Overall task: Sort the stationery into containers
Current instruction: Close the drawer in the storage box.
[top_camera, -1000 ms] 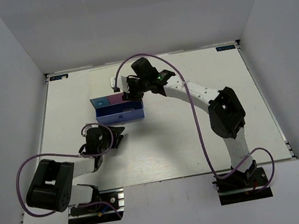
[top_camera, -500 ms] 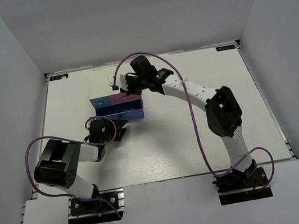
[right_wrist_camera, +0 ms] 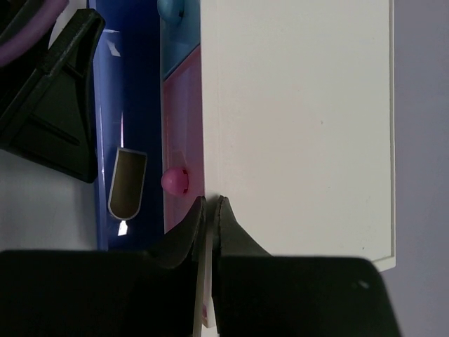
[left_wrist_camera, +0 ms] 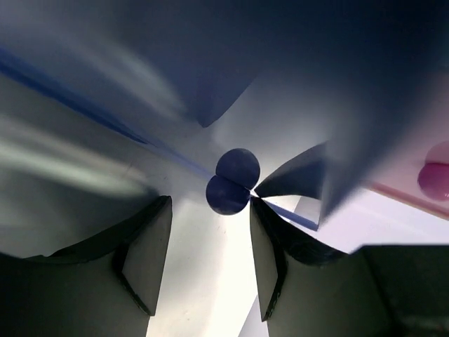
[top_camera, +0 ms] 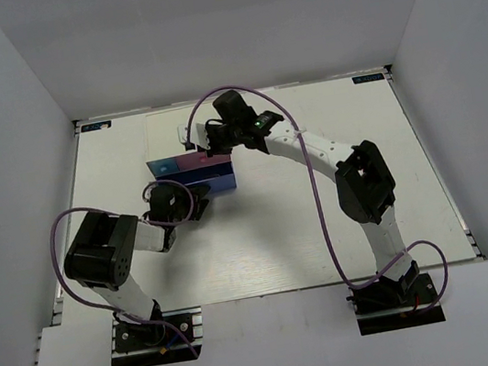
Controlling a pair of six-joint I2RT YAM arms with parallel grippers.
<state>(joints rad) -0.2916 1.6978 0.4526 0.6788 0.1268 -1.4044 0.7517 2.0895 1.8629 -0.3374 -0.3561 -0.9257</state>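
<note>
The white table (top_camera: pixel 325 226) carries the box (right_wrist_camera: pixel 295 126) of drawers, which sits left of centre and towards the far edge, with its drawer fronts facing the near edge. The right arm (top_camera: pixel 356 188) reaches across from the near right corner to the box, and the left arm (top_camera: pixel 107 256) bends in from the near left corner to the box's front. The wide blue drawer (right_wrist_camera: pixel 133 84) stands a little way out of the box, below the pink drawer (right_wrist_camera: pixel 182 119) and the light blue drawer (top_camera: pixel 164 167). The right gripper (right_wrist_camera: pixel 210 200) hangs over the near edge of the white top, its fingers pressed tip to tip. The left gripper (left_wrist_camera: pixel 209 203) faces the blue front with its fingers partly apart, one on each side of the round blue knob (left_wrist_camera: pixel 227 194) and not touching it. A small tan block (right_wrist_camera: pixel 128 184) lies in the blue drawer, just beside the pink knob (right_wrist_camera: pixel 175 180)
</note>
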